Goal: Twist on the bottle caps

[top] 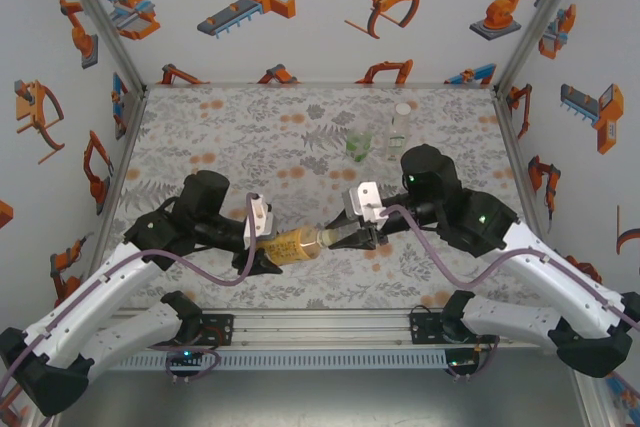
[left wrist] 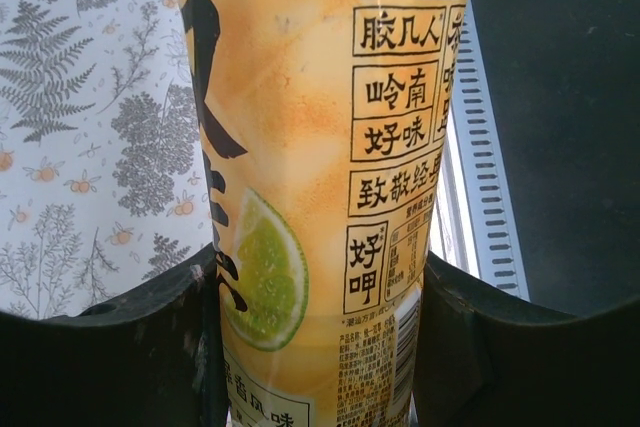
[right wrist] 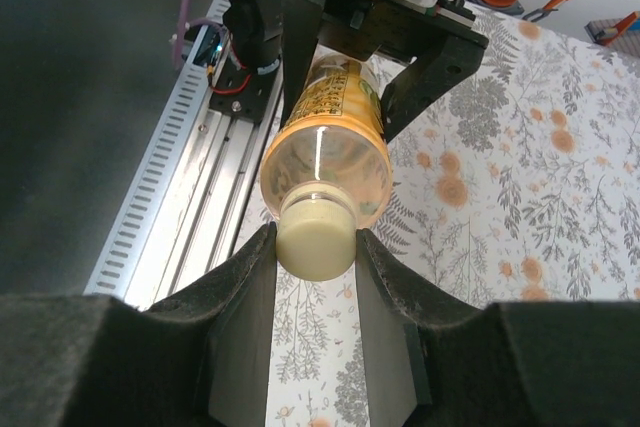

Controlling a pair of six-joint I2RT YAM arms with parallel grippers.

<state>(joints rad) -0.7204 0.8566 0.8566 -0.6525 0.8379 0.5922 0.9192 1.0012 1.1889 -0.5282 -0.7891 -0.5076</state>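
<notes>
The left gripper (top: 262, 247) is clamping the body of the amber bottle (top: 293, 245), jaws narrowed against its label. The bottle is tilted neck-up over the mat (top: 200, 137), base end at 9 o'clock in that grip and neck pointing to 3 o'clock. At the neck the yellowish cap (right wrist: 316, 237) is sitting on the bottle's mouth, and the right gripper (top: 352, 238) is pinching it, fingers (right wrist: 245, 292) pressing its sides with the jaws nearly closed. Toward 12 o'clock from the right gripper, well apart, the green-tinted bottle (top: 358, 145) and the colourless bottle (top: 400, 125) are standing upright near each other.
</notes>
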